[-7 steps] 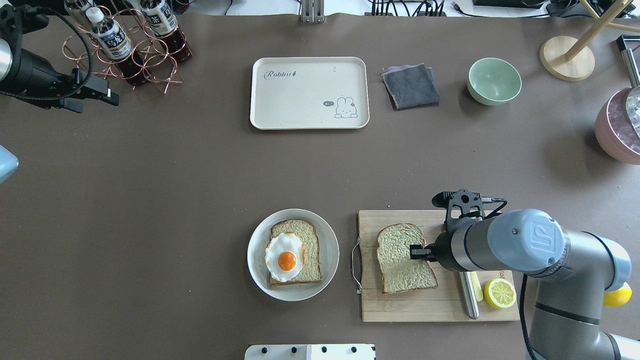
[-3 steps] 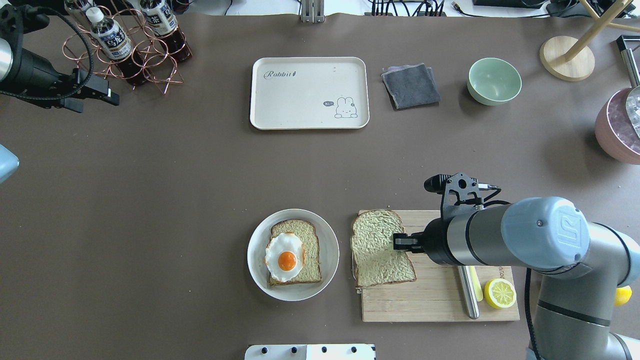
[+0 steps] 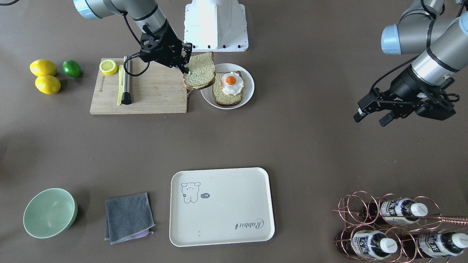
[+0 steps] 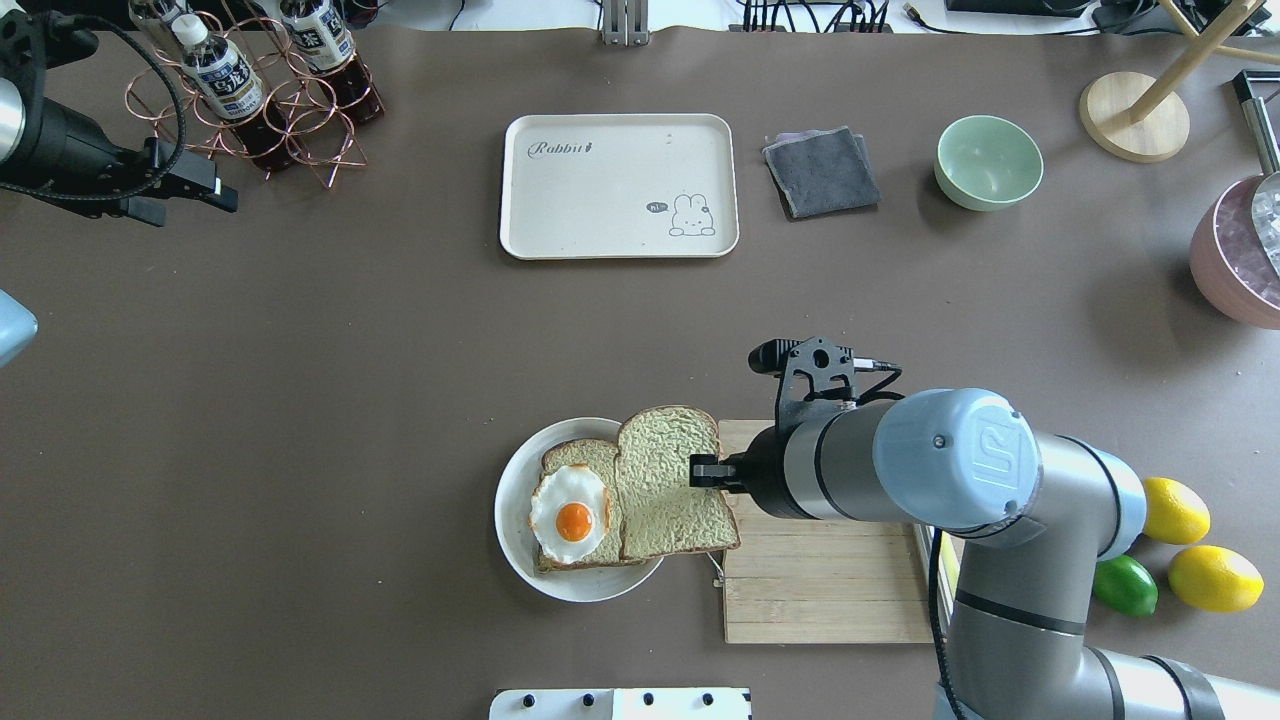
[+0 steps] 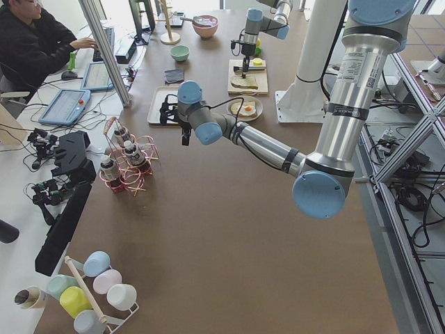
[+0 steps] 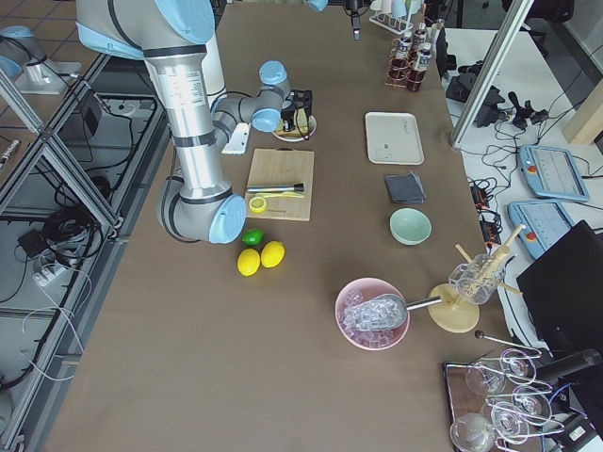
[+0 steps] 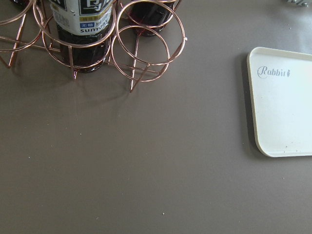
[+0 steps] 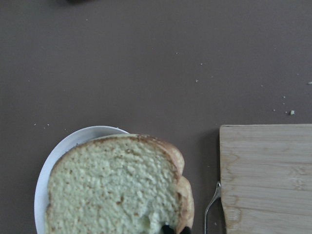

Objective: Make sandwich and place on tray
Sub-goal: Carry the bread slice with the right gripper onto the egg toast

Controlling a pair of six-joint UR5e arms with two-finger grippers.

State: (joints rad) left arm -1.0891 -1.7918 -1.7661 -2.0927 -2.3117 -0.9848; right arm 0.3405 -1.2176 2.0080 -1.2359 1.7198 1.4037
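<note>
On plate (image 4: 585, 592): egg (image 4: 570, 512) 1, base slice (image 4: 577, 455) 1 | right pincer (image 4: 698, 470): held slice (image 4: 662, 485) 1

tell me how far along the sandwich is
Done: the bottom slice with the egg on it lies on the plate. In hand: the right gripper holds the second slice over the plate's edge, overlapping the bottom slice but not covering the egg. Left: lay it over the egg, then carry it all to the tray, which is bare. The left gripper hangs open, idle.
</note>
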